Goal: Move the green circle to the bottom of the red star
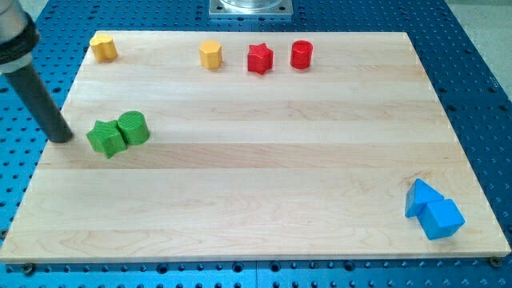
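A pale wooden bench (264, 208) with visible grain, laid in long planks, sits on a blue perforated metal base (472, 48). The arm has no gripper; it ends in a dark, smooth rod, so there is nothing to open or close. My tip (62, 139) rests at the bench's left edge, just left of the green star (106, 138) and apart from it. The green circle (134, 128), a short matte cylinder, touches the green star's right side. The red star (259, 58) stands at the far edge, well apart to the right, between a yellow hexagon-like block (210, 54) and a red cylinder (302, 54). Another yellow block (103, 46) sits at the far left corner, and two blue blocks (433, 212), one wedge-shaped and one cube-like, touch at the near right corner. The step appears to be the approach: the circle has not yet travelled. Next, the tip likely needs to reach the circle's near-left side without dragging the star, then push it rightward and farther away, stopping just on the near side of the red star.
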